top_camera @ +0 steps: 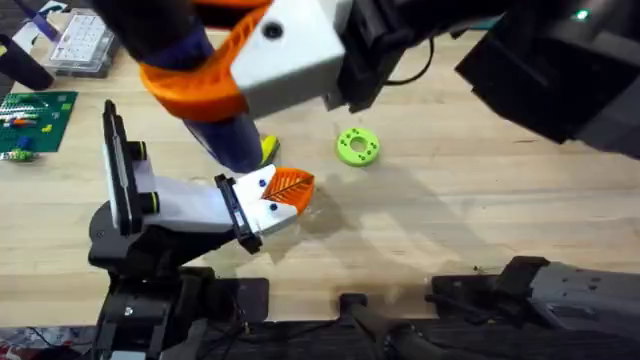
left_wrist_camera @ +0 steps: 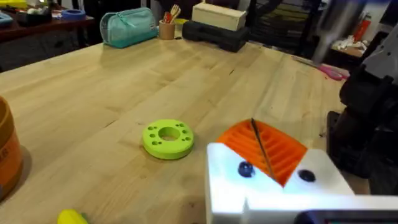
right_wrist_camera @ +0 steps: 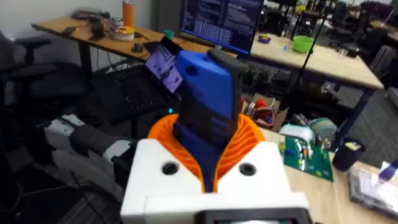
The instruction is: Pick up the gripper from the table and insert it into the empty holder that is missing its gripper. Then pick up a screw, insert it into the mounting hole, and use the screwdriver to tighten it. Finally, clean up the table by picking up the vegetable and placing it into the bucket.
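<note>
Right jaws (top_camera: 215,75) sat closest under the overhead camera, large and blurred, clamped on the screwdriver (right_wrist_camera: 205,112); the right wrist view showed the blue body gripped upright between the orange ribbed pads (right_wrist_camera: 249,146). In the overhead view the screwdriver shaft ran down toward the gripper's white block at the holder's end.

Gripper (top_camera: 285,188) was seated at the holder's black end plate, orange leaf finger pointing away from the white arm, blue dot visible on its white block. Holder's tall black upright plate stood at the left end over the rounded black base.

Left jaws (left_wrist_camera: 261,146) pointed low across the surface; one thin dark line ran across the orange pad, but whether the jaws were open or closed, I couldn't tell.

Vegetable (left_wrist_camera: 73,217) lay on the wood near the bucket (left_wrist_camera: 7,149), not in it; in the overhead view a yellow sliver of it peeked out beside the screwdriver. Lime-green ring (top_camera: 358,146) lay flat, right of the gripper and apart from it.

Surface was pale butcher-block wood. Green circuit board (top_camera: 35,120) and a clear parts box (top_camera: 80,45) sat at far left. Room behind: teal pouch (left_wrist_camera: 129,28), a pen cup, a laptop (right_wrist_camera: 155,68) and a monitor on desks.
</note>
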You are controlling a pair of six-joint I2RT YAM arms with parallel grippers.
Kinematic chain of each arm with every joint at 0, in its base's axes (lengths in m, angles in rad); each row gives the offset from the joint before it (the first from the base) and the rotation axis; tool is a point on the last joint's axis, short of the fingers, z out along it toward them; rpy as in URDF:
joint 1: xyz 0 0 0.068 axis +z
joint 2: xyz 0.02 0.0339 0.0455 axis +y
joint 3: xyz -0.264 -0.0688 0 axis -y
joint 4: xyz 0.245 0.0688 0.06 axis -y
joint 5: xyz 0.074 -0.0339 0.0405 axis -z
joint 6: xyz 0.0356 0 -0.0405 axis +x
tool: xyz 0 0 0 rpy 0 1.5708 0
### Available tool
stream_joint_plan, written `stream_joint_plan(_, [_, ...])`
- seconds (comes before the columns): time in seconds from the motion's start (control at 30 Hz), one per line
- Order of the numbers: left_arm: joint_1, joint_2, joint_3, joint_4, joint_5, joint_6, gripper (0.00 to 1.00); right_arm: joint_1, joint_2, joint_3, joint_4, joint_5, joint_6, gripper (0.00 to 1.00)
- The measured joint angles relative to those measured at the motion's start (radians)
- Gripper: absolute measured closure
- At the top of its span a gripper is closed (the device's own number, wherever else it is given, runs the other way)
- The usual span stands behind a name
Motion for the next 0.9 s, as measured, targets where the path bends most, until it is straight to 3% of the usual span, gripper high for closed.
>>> stream_joint_plan(0.9, [0.000, 0.000, 0.000, 0.000, 0.000, 0.000, 0.989, 0.013, 0.005, -0.144, 0.108, 0.020, -0.025, 0.946])
